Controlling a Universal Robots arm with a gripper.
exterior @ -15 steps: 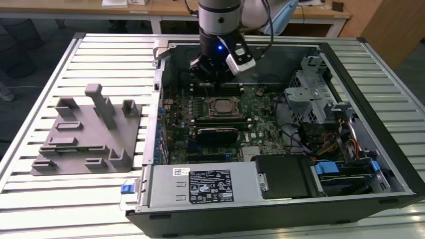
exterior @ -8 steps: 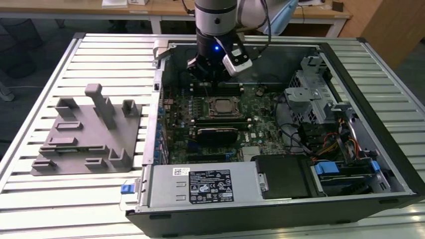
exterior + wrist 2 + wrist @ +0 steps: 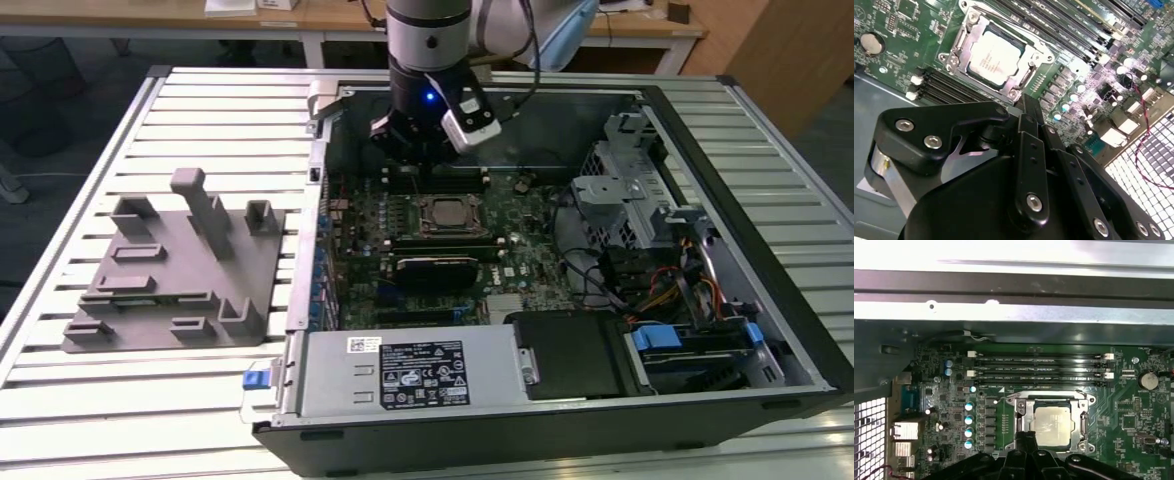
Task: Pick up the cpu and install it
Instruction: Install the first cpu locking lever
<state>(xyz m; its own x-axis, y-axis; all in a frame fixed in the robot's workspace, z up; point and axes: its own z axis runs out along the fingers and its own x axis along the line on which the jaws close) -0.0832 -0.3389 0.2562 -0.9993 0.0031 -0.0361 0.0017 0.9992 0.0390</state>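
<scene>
An open computer case [image 3: 790, 312] is lying on its side on a slatted metal table [image 3: 147, 405], with its board [image 3: 523, 262] facing up. The arm [image 3: 430, 45] is reaching down into the case from the far side of the exterior view.

The gripper [image 3: 418, 172] is hanging low over the board, above the memory slots [image 3: 1039, 368] and just beside the socket [image 3: 1084, 426]. In the second wrist view its two black fingers [image 3: 1027, 150] are lying closed against each other, meeting in one narrow tip, and they are gripping nothing.

The cpu [image 3: 442, 213] is sitting flat in the socket near the middle of the board, its pale silver top facing up. In both wrist views the metal frame of the socket is surrounding it on all sides. The gripper's tip is near the cpu, and whether it is touching the socket frame cannot be told.

In the exterior view, a black finned block [image 3: 434, 268] is lying on the board just on the near side of the socket. A grey power supply [image 3: 400, 372] is filling the near corner of the case. Coloured cables [image 3: 661, 290] are trailing through the side of the case towards the exterior view's right.

Outside the case, towards the exterior view's left, a grey plastic tray [image 3: 167, 300] with upright posts is resting on the table.
</scene>
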